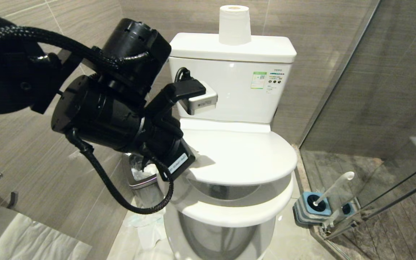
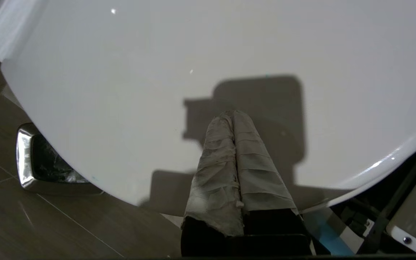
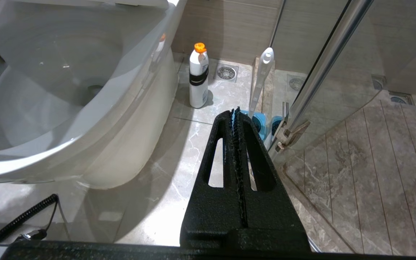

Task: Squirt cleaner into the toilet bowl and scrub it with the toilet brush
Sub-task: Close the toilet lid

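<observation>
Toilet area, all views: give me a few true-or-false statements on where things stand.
1. The toilet brush stands in its blue holder on the floor. True.
2. The left gripper holds the brush. False: it is shut and empty, at the toilet lid.
3. A paper roll stands on the tank. True.
4. The orange-capped bottle lies on its side. False: it stands upright on the floor.
</observation>
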You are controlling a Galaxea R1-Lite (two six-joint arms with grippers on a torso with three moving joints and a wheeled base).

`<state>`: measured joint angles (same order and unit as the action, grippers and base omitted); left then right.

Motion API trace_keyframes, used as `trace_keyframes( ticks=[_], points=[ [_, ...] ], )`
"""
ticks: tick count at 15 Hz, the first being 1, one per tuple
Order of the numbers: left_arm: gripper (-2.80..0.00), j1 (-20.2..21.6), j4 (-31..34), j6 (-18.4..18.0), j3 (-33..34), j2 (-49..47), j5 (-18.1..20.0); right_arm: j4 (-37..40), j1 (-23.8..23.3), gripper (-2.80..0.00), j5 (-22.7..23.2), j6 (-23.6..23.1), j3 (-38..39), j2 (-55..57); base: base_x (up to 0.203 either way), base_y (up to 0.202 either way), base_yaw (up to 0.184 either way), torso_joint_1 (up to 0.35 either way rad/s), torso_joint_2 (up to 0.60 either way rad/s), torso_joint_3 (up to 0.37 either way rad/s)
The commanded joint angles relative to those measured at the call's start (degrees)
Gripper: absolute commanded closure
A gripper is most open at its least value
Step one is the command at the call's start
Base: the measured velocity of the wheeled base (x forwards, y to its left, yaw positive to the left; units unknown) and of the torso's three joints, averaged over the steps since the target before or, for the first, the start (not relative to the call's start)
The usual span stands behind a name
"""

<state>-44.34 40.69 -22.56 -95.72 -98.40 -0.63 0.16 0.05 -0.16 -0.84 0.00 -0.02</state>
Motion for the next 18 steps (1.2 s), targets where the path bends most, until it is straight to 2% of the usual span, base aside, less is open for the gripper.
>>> trace_keyframes(
  ticks=[1,6,9,11,14,18],
  points=[
    [0.00,-1.3,0.5,-0.1,2.2,0.0,0.1,0.0,0.0,0.00,0.0,0.0,0.1,0.0,0.000,0.000,0.000,0.000,0.00,0.000],
    [0.00,-5.1,0.1,0.4,9.4,-1.3,0.0,0.0,0.0,0.00,0.0,0.0,0.1,0.0,0.000,0.000,0.000,0.000,0.00,0.000],
    [0.00,-7.4,-2.5,0.7,13.2,-2.6,-0.2,0.0,0.0,0.00,0.0,0.0,0.1,0.0,0.000,0.000,0.000,0.000,0.00,0.000],
    [0.00,-8.2,-3.4,0.8,13.9,-3.7,-1.6,0.0,0.0,0.00,0.0,0.0,0.1,0.0,0.000,0.000,0.000,0.000,0.00,0.000],
    [0.00,-8.6,-3.7,0.8,15.4,-5.0,-1.7,0.0,0.0,0.00,0.0,0.0,0.1,0.0,0.000,0.000,0.000,0.000,0.00,0.000],
    [0.00,-9.4,-6.6,1.4,21.3,-5.4,-1.7,0.0,0.0,0.00,0.0,0.0,0.1,0.0,0.000,0.000,0.000,0.000,0.00,0.000]
  ],
)
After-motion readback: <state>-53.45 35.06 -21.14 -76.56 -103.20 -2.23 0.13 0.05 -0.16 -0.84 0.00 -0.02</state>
